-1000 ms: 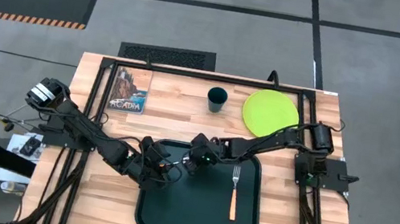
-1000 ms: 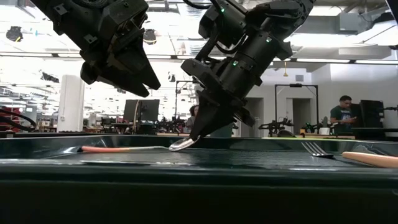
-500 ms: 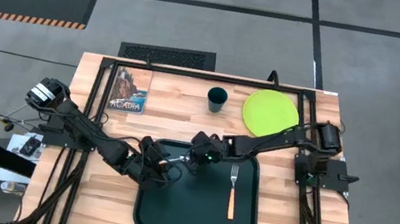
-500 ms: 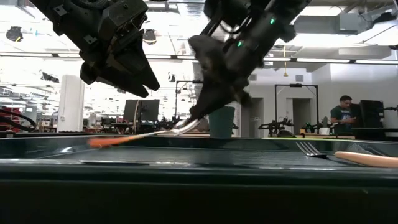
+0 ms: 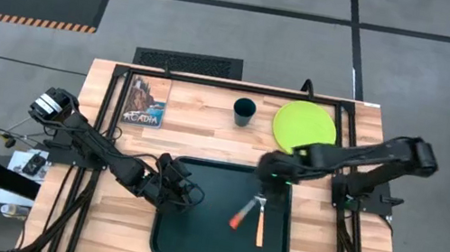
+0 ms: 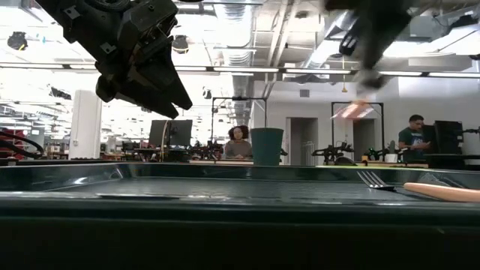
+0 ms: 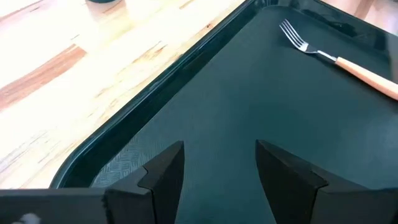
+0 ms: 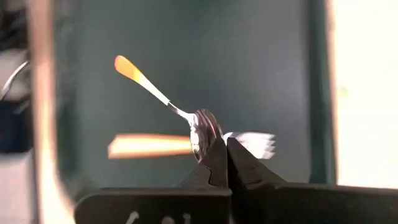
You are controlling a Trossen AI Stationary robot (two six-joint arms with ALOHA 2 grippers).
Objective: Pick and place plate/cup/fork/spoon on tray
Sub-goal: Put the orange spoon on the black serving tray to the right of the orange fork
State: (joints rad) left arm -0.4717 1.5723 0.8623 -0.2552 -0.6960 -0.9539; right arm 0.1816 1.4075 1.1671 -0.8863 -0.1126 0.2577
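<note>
1. Below the right gripper (image 5: 260,196), closed on the spoon (image 5: 244,212) by its bowl, lies the tray (image 5: 197,240).
2. From the fingertips, its orange handle slants down and away, just beside the fork (image 5: 262,219) lying on the tray.
3. Left gripper (image 5: 187,198) hovers open, empty, farther off.

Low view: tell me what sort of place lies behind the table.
Probably a robotics lab or workshop. Beyond the tray and the cup, the room is wide and open, with exposed ceiling ducts, metal frame rigs, and people at workstations.
</note>
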